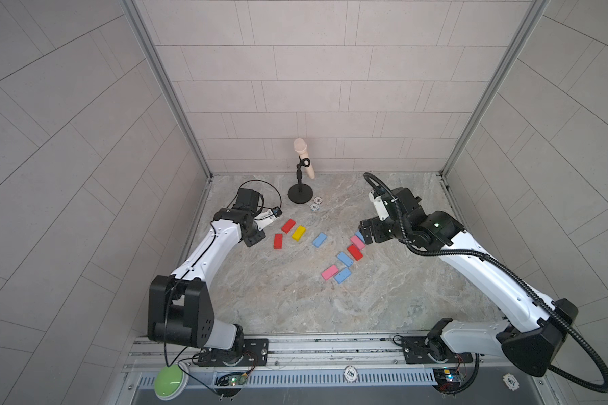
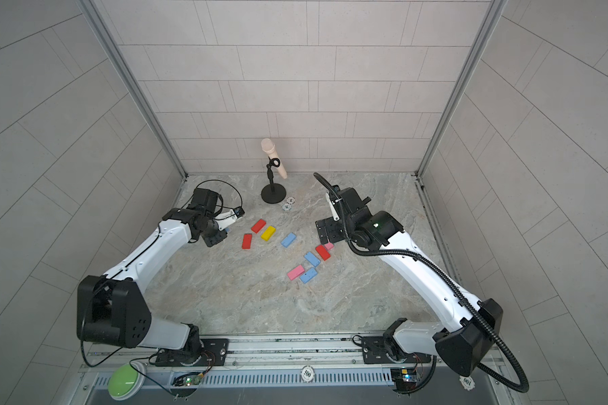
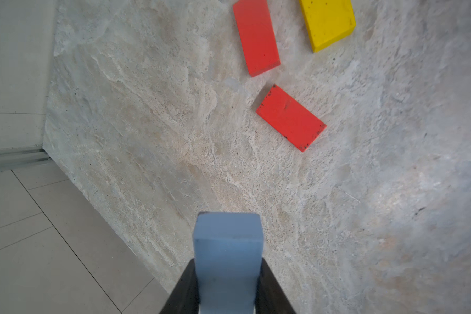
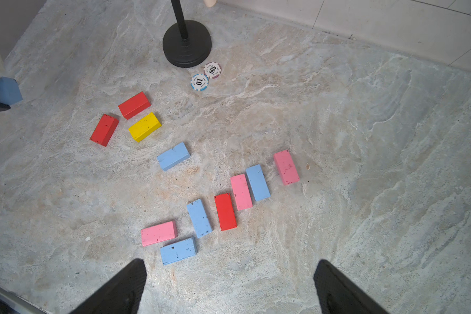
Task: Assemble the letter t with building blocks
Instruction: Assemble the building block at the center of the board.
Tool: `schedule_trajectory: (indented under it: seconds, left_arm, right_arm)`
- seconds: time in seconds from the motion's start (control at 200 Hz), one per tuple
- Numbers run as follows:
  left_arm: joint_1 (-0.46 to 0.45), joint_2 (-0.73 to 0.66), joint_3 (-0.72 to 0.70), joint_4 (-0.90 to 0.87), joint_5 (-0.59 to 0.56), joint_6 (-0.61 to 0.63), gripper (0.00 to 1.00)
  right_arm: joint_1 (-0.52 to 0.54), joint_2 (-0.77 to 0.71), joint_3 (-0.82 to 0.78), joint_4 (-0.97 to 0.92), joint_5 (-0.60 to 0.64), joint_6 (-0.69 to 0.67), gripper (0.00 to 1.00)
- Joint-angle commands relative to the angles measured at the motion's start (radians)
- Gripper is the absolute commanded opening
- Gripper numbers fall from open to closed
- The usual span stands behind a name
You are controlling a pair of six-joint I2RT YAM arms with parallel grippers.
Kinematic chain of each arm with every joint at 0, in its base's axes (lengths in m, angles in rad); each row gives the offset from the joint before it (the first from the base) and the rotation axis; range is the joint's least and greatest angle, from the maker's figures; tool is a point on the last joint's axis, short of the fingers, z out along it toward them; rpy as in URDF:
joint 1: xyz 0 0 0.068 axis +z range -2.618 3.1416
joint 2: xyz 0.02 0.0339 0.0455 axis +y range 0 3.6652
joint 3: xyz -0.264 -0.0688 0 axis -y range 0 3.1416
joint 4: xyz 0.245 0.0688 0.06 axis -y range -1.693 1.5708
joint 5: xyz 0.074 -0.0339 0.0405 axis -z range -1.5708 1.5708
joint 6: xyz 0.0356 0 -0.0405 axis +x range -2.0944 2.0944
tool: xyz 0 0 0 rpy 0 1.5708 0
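- My left gripper (image 3: 227,285) is clamped on a light blue block (image 3: 228,244) above the table (image 3: 147,136), near its left edge.
- A red block (image 3: 290,117) lies nearest, with the yellow block (image 3: 328,21) beyond it.
- My right gripper (image 4: 230,265) hangs with its jaws wide apart and empty over the pink, blue and red cluster (image 4: 225,211).
- The two chips beside the stand base (image 4: 186,43) read "10" (image 4: 199,82) and "500" (image 4: 212,70).
- The rail chip (image 1: 350,373) reads "500".
- Bare marble lies between the cluster and the front rail.
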Motion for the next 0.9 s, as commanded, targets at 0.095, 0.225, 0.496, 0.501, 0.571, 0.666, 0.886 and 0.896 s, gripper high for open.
schedule_trajectory:
  seconds: [0.095,0.225,0.496,0.501,0.571,0.666,0.886,0.896]
  left_arm:
    - [0.009,0.077,0.009,-0.041,0.000,0.204,0.04]
    - [0.010,0.114,0.005,-0.033,0.028,0.283,0.01]
    - [0.009,0.217,0.016,0.016,0.046,0.331,0.04]
    - [0.009,0.219,0.016,0.017,0.047,0.331,0.04]
    - [0.009,0.235,0.013,0.026,0.060,0.344,0.04]
    - [0.001,0.264,0.016,0.039,0.055,0.352,0.07]
    - [-0.024,0.319,0.015,0.095,0.002,0.340,0.11]
    - [-0.024,0.320,0.015,0.095,0.002,0.341,0.11]
  right_arm:
    - [-0.005,0.021,0.015,-0.039,-0.028,-0.029,1.00]
    - [-0.004,0.030,0.019,-0.050,-0.041,-0.018,1.00]
    - [-0.005,0.057,0.030,-0.078,-0.022,0.002,0.99]
    - [-0.004,0.057,0.030,-0.078,-0.021,0.003,0.99]
    - [-0.005,0.058,0.031,-0.076,-0.012,0.008,0.99]
    - [-0.005,0.060,0.028,-0.068,-0.022,0.013,0.99]
    - [-0.005,0.064,0.026,-0.071,0.007,0.034,0.99]
    - [-0.004,0.063,0.025,-0.070,0.009,0.034,0.99]
